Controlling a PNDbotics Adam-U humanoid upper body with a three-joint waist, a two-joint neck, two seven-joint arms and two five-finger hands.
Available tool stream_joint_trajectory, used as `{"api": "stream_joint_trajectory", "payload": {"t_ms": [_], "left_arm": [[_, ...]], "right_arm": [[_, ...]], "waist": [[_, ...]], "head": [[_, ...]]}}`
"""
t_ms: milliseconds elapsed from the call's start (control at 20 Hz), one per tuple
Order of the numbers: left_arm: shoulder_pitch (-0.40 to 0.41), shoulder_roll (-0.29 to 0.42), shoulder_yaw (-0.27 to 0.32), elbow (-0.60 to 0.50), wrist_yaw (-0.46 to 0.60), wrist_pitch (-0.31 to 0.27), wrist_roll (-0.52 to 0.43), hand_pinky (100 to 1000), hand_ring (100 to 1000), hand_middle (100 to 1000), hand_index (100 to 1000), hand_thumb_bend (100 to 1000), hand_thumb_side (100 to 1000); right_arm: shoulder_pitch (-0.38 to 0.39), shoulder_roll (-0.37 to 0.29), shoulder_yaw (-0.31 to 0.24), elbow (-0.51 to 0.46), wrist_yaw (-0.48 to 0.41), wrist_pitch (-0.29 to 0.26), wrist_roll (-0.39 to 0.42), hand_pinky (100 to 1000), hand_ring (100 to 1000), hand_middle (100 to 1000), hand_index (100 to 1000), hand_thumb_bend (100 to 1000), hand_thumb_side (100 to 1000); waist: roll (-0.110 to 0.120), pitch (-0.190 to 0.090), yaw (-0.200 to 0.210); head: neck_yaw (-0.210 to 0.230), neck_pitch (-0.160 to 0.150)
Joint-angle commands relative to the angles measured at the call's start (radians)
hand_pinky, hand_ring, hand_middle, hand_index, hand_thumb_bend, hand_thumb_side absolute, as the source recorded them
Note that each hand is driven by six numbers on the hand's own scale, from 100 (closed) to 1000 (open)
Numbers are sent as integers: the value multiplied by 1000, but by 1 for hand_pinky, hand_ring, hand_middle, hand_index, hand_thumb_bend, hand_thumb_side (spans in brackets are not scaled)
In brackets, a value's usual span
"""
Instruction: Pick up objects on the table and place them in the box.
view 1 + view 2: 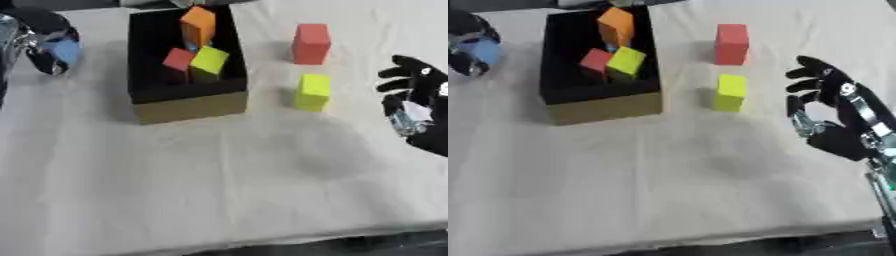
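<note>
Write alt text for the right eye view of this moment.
The robot's right hand hovers open beside a yellow block and a red block on the cloth-covered table. To their left, a black box holds orange, red and yellow-green blocks; the left hand is at top left.

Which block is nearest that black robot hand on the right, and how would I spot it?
Start at the black box on the white table. Two blocks stand outside it, to its right. The nearer is the yellow-green block, beside the open right robot hand; its neighbour behind it is the red block.
</note>
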Motion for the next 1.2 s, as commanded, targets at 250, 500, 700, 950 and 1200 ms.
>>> {"api": "stream_joint_trajectory", "payload": {"t_ms": [250, 500, 700, 950, 1200], "left_arm": [[-10, 51, 8, -69, 23, -10, 70, 616, 489, 443, 716, 100, 100], [-1, 78, -7, -177, 94, -28, 64, 615, 484, 434, 712, 100, 100], [6, 98, -26, -292, 161, -42, 48, 617, 483, 431, 711, 100, 100], [6, 97, -72, -446, 281, -79, 26, 618, 479, 424, 709, 100, 100], [-17, 54, -136, -539, 398, -120, -29, 620, 479, 422, 711, 100, 100]], "right_arm": [[-3, -20, -10, -7, -2, -4, -1, 654, 758, 793, 966, 100, 390], [0, -19, -12, -5, 0, -4, -2, 654, 757, 793, 966, 100, 389], [1, -20, -12, -4, 2, -4, -1, 654, 758, 794, 966, 100, 389], [3, -19, -12, -3, 3, -4, 1, 655, 758, 794, 966, 100, 390], [1, -17, -10, -2, 3, -5, 4, 655, 758, 794, 967, 100, 389]], "waist": [[1, -40, 6], [1, -48, 16], [1, -55, 23], [1, -63, 26], [-2, -66, 22]], "head": [[-7, 5], [-14, 5], [-18, 5], [-21, 5], [-21, 5]]}}
